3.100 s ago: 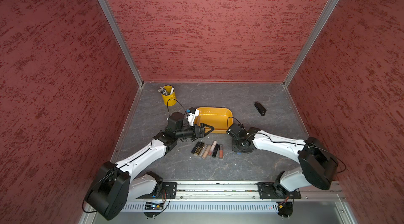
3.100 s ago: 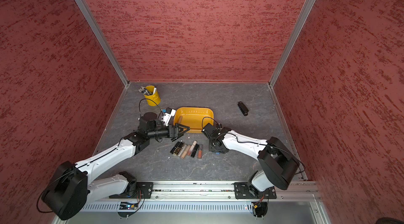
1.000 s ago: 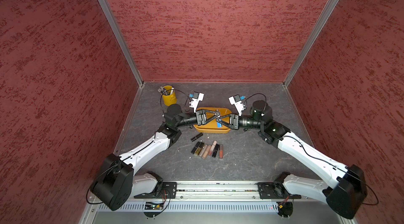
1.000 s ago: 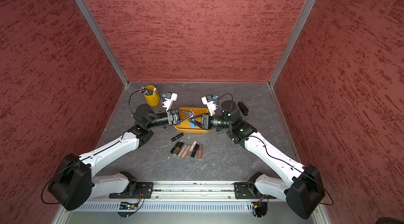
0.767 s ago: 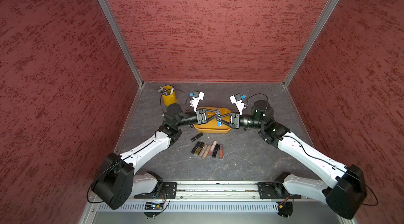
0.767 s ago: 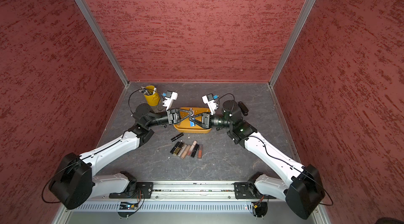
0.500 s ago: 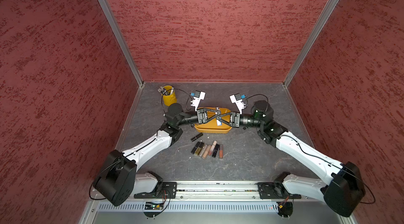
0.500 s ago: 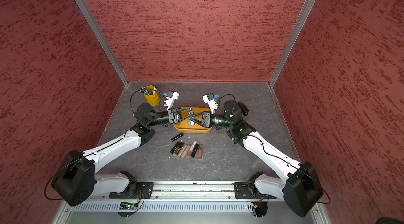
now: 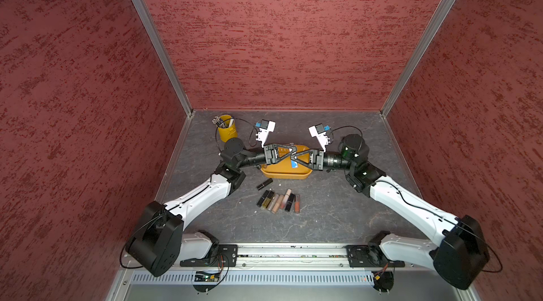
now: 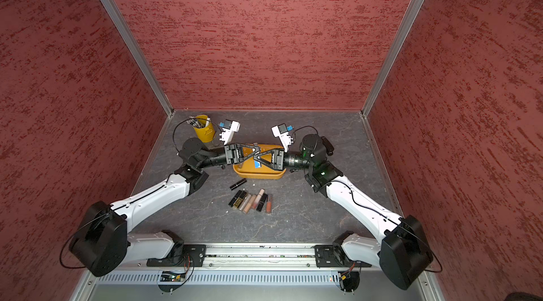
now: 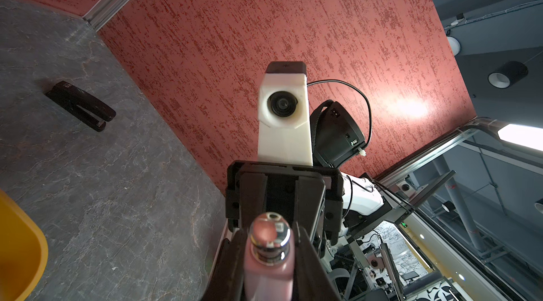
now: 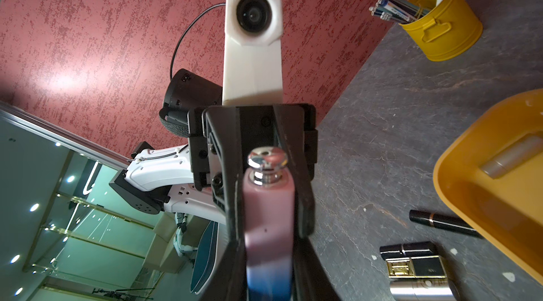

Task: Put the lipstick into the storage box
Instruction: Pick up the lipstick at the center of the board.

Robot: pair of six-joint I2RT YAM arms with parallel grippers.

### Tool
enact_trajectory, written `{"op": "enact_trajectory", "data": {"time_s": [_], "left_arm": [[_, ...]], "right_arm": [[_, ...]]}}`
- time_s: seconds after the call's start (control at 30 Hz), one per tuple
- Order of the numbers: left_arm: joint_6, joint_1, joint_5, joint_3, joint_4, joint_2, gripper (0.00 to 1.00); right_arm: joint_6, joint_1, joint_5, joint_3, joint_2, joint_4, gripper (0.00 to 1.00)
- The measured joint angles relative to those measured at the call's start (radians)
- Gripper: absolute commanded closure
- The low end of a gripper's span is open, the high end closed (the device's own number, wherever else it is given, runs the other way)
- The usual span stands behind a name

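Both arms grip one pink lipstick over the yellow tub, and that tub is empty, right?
Not empty: in the right wrist view a silvery tube lies in the storage box. The rest, pink lipstick included, holds.

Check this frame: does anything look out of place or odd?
Yes. Above the box, the left gripper and right gripper meet head-on, each shut on a pink lipstick, seemingly the same one. A black lipstick lies askew beside the box, apart from the row.
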State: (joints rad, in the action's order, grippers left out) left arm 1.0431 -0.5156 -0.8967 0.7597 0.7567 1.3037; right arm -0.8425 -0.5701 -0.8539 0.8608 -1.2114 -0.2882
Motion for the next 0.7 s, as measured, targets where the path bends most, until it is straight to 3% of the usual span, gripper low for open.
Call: {"op": "enact_trajectory", "data": {"time_s": [0.1,0.2,0.4,0.53,0.7], "left_arm": [[-0.004,0.0,-0.002,0.0,-0.002,0.005,1.0],[-0.01,-0.003,-0.014,0.0,-0.018,0.006,1.0],[-0.072,0.004,-0.014,0.024,-0.15,0.006,1.0],[-0.209,0.011,0.045,0.13,-0.448,0.005,1.0],[-0.425,0.013,0.216,0.34,-0.85,0.048,1.0]], "right_arm": [[-0.011,0.0,-0.003,0.0,-0.003,-0.003,0.37],[-0.014,0.0,-0.002,0.0,-0.011,-0.002,0.24],[-0.001,0.02,0.005,0.0,-0.005,0.033,0.19],[0.076,0.036,0.055,0.012,0.035,0.177,0.19],[0.229,0.038,0.267,0.115,0.071,0.486,0.19]]}}
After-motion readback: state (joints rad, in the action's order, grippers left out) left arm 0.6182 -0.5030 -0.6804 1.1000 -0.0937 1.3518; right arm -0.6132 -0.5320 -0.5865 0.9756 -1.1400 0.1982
